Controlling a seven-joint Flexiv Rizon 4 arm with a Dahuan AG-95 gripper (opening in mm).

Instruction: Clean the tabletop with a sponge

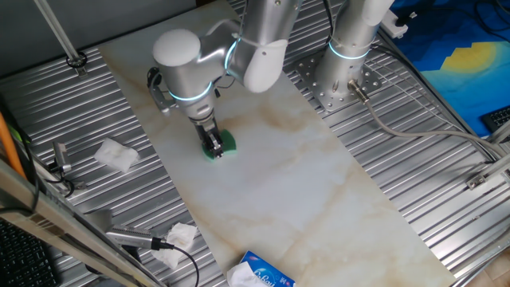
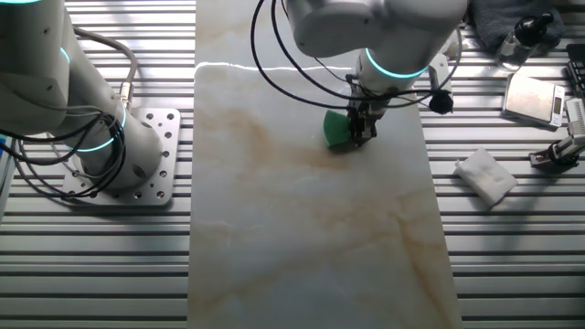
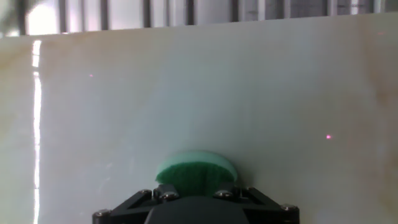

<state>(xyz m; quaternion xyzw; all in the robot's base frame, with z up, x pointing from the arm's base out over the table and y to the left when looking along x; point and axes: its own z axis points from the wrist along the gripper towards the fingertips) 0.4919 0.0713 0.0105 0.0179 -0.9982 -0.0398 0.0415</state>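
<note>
The tabletop is a long glossy off-white slab with faint brown veins. On it, near its middle, the green sponge is pressed down onto the surface. My gripper is shut on the sponge and points straight down at the slab. In the hand view the sponge bulges out between the dark jaws at the bottom edge, and the fingertips themselves are hidden.
Ribbed grey metal flanks the slab on both sides. Crumpled white tissues lie on it. A blue-and-white tissue pack sits at the slab's near end. A second arm's base is bolted beside the slab.
</note>
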